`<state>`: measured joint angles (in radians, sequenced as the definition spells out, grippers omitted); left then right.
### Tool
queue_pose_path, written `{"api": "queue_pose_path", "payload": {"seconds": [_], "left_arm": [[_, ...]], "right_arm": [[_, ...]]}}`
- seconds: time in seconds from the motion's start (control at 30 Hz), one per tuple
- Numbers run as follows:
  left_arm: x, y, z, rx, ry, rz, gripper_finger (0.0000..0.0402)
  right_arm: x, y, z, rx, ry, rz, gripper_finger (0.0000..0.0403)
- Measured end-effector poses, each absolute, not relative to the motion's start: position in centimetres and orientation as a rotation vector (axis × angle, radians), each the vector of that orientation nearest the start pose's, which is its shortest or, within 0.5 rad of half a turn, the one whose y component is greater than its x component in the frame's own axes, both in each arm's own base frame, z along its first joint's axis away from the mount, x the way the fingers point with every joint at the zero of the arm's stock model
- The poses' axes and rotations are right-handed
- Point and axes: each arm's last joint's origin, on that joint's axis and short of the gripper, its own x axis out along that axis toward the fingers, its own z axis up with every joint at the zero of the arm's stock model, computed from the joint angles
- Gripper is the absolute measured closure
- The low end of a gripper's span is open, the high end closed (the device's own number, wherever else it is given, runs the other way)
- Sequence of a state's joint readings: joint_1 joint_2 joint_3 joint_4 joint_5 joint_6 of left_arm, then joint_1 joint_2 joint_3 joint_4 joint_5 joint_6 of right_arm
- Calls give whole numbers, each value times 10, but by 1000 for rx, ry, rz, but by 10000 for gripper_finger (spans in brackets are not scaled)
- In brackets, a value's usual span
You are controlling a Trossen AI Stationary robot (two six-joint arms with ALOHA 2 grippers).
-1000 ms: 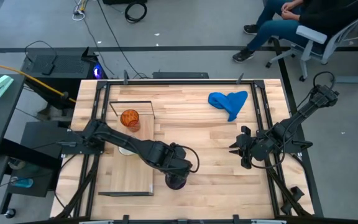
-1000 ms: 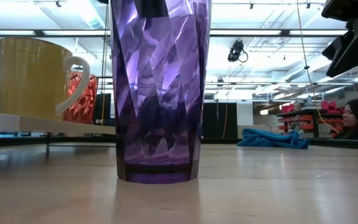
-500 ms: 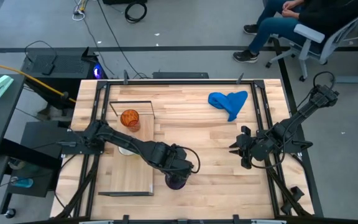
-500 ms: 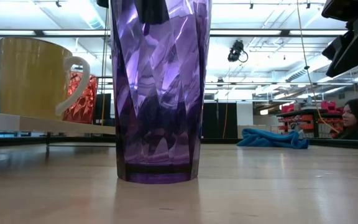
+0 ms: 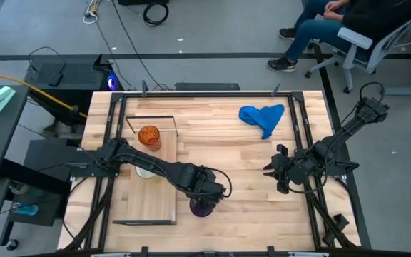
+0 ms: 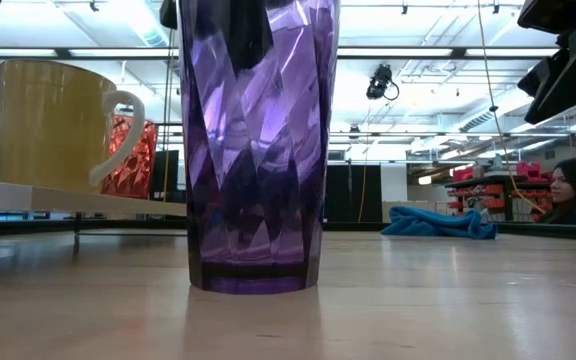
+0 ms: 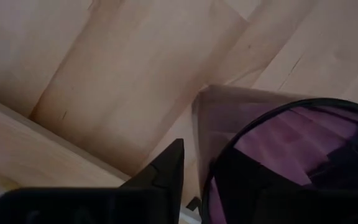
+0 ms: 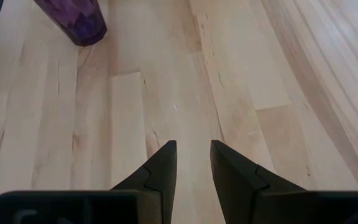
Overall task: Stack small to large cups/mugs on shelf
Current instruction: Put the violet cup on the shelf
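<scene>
I have the left arm stretched from the left edge of the bench toward the near edge, its left gripper [image 5: 205, 198] right over the purple cup [image 5: 203, 208]. My left wrist view puts one finger [image 7: 160, 174] outside the cup wall and the other down inside the rim, so the jaws straddle the wall; whether they actually pinch it I cannot tell. The cup stands upright on the tabletop [image 5: 248, 171], just beside the near right corner of the shelf [image 5: 152, 203].

Against a second ago, the left gripper has crept slightly lower; in the low view the dark finger now reaches further down inside the cup [image 6: 255, 150], which has not shifted.

The right gripper [image 5: 277, 171] waits near the right edge, jaws slightly spread, fingers [image 8: 157, 171] over bare planks.

The low view shows the white mug [image 6: 53, 125] and orange cup [image 6: 133, 155] side by side up on the shelf [image 6: 68, 200]. From above the arm hides most of the mug [image 5: 145, 173]. The blue cloth [image 5: 262, 118] lies toward the far right corner.
</scene>
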<state>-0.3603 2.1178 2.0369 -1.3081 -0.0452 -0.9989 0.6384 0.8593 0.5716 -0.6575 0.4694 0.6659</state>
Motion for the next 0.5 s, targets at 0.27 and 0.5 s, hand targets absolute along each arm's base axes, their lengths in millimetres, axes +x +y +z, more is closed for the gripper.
{"api": "queue_pose_path", "payload": {"seconds": [0.27,0.5], "left_arm": [[397,-149,274,-569,1359,410,364],[396,-150,274,-598,1387,383,383]], "right_arm": [[132,81,216,124,804,-111,298],[132,81,216,124,804,-111,298]]}}
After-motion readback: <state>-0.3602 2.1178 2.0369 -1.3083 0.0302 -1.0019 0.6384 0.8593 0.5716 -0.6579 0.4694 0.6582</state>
